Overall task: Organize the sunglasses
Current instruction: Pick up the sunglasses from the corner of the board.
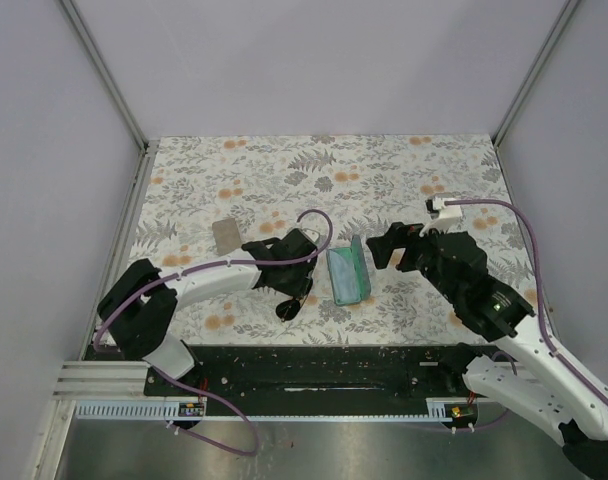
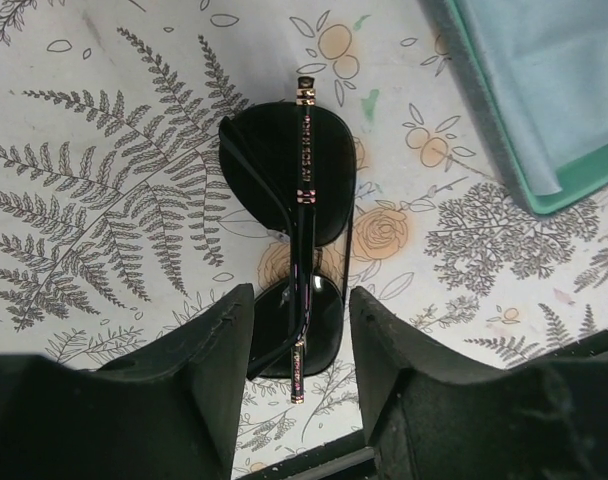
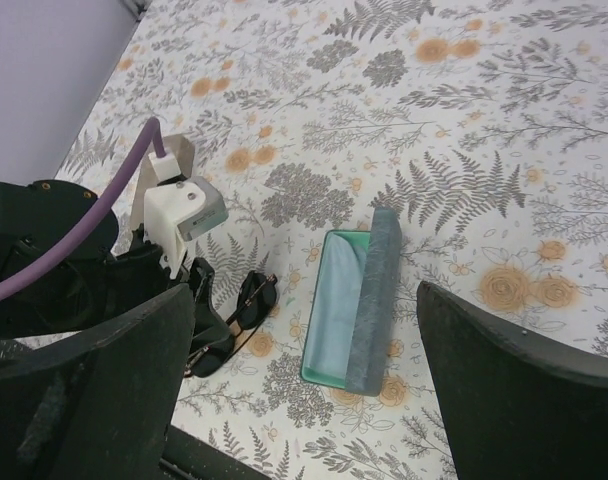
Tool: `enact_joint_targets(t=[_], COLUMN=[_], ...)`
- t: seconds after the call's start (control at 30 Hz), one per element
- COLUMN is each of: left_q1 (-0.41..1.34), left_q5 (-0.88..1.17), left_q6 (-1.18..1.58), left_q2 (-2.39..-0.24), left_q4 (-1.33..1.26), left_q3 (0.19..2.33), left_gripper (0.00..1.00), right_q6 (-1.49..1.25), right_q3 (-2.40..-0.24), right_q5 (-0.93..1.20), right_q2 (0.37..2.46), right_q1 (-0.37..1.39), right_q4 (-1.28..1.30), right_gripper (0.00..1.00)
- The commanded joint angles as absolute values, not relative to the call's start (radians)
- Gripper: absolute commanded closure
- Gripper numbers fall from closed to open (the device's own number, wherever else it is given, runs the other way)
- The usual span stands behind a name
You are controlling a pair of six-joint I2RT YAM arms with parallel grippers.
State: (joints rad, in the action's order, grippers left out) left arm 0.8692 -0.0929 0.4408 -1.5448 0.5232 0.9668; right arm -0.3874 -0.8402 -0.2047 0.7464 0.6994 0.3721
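Sunglasses point(image 2: 296, 215) with a thin black frame and dark lenses lie folded on the floral table point(image 2: 104, 150), their temples laid across the lenses and trimmed with small gold bands. The left gripper point(image 2: 299, 300) is low over them with its jaws parted. 1 black finger stands on each side of the nearer lens, close to its rim, and the wrist view does not settle whether either one touches the frame. The farther lens lies beyond the fingertips. From above, the pair shows as a dark shape under the left gripper, near the front edge of the table and just left of a teal case point(image 1: 349, 272). That case lies open, its grey-blue lid point(image 3: 372, 300) raised along 1 long side, and a light-blue cloth point(image 3: 329, 315) rests in its tray. Sunglasses and case are near each other but apart. The right gripper point(image 3: 304, 293) hangs above the table just right of the case and a little farther back, facing it, with its 2 fingers spread wide and holding nothing. A beige oblong piece point(image 1: 226, 236) lies flat on the table beyond the left arm, well apart from the case.
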Motion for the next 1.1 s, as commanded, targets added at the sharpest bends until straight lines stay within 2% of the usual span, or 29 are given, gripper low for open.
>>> enact_joint_targets(t=[0.0,0.2,0.27,0.33,0.47,0.8,1.07], left_q1=[0.873,0.873,0.873,0.874,0.873,0.848,0.819], left_q5=[-0.143,-0.124,-0.118,-0.12,-0.114,-0.071,-0.005], left_q6=[0.423,0.428,0.426,0.428,0.428,0.492,0.724], left_q2=[-1.577,-1.629,-1.644,-1.654,-1.652,-1.574,-1.555], left_q4=[0.509,0.48,0.477,0.479,0.479,0.531,0.46], left_q3=[1.006,1.014,1.022,1.026,1.032,1.081,1.163], left_gripper=[0.55,0.58,0.62,0.73,1.0,1.0,1.0], right_q6=[-0.417,-0.408,-0.41,-0.408,-0.407,-0.405,-0.43], right_q3=[-0.807,-0.816,-0.821,-0.824,-0.822,-0.819,-0.821], right_q5=[-0.318,-0.285,-0.282,-0.278,-0.282,-0.293,-0.365], right_q2=[0.68,0.669,0.673,0.676,0.672,0.673,0.663], right_q1=[0.698,0.699,0.699,0.699,0.699,0.698,0.698], right_q4=[0.348,0.348,0.353,0.351,0.353,0.368,0.393], right_gripper=[0.01,0.01,0.01,0.0,0.01,0.01,0.01])
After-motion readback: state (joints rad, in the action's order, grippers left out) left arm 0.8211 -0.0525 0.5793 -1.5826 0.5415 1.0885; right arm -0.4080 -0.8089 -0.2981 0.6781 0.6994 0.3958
